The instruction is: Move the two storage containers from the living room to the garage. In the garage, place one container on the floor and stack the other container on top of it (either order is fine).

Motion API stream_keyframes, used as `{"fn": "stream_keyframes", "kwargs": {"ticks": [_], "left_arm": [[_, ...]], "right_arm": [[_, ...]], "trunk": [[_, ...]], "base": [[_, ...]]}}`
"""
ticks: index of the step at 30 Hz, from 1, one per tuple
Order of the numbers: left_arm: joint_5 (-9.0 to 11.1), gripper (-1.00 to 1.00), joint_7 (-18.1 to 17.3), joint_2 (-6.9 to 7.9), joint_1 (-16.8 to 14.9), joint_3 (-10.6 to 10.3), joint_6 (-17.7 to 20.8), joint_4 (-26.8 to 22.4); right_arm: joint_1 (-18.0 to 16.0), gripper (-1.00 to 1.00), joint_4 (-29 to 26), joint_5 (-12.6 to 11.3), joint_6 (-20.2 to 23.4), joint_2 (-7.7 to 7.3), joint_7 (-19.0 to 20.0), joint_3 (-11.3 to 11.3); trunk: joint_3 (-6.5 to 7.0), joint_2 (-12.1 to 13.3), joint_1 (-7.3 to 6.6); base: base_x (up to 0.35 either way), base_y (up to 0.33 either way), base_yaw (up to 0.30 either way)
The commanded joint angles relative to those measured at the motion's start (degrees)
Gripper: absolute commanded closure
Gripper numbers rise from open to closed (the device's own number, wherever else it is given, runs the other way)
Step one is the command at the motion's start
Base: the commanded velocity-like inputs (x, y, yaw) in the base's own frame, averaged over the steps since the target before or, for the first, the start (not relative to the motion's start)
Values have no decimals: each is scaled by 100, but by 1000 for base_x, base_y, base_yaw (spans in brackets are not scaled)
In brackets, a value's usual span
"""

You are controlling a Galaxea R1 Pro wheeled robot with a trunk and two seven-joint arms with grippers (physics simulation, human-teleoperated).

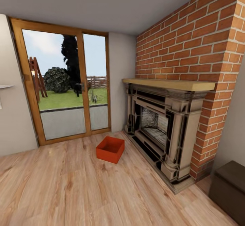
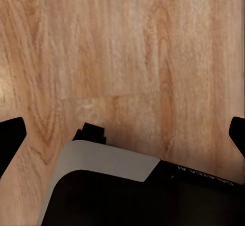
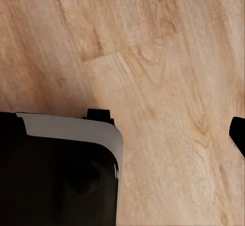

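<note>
sitting on the wood-plank floor (image 1: 68,192) of the living room, one orange-red storage container (image 1: 110,149), lidless, nothing inside. it lies at about 12 o'clock from the head camera, near the middle of the view. brick fireplace (image 1: 163,134) just beside it at 3 o'clock; wood-framed glass doors (image 1: 64,83) beyond it at 11 o'clock. dark low cabinet (image 1: 229,188) at 4 o'clock, near the brick column. left wrist view: dark fingers (image 2: 9,139) at both edges, spread wide, bare planks between, part of the robot base (image 2: 127,185) below. right wrist view: one finger tip (image 3: 238,134) at the edge; spread cannot be told.
</note>
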Motion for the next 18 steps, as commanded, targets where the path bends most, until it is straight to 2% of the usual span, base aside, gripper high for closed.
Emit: {"fn": "stream_keyframes", "kwargs": {"ticks": [1,11,18], "left_arm": [[24,-100,10,0,-4,-12,-16,3],[24,-100,10,1,-4,-12,-19,3],[24,-100,10,1,-4,-12,-21,3]], "right_arm": [[-8,-100,18,27,-23,-1,-31,43],[-8,-100,18,27,-22,-8,-39,43],[-8,-100,18,27,-23,-9,-31,42]], "trunk": [[-7,-4,4],[-7,-4,4],[-7,-4,4]], "base": [[322,0,2],[322,20,0],[322,139,0]]}}
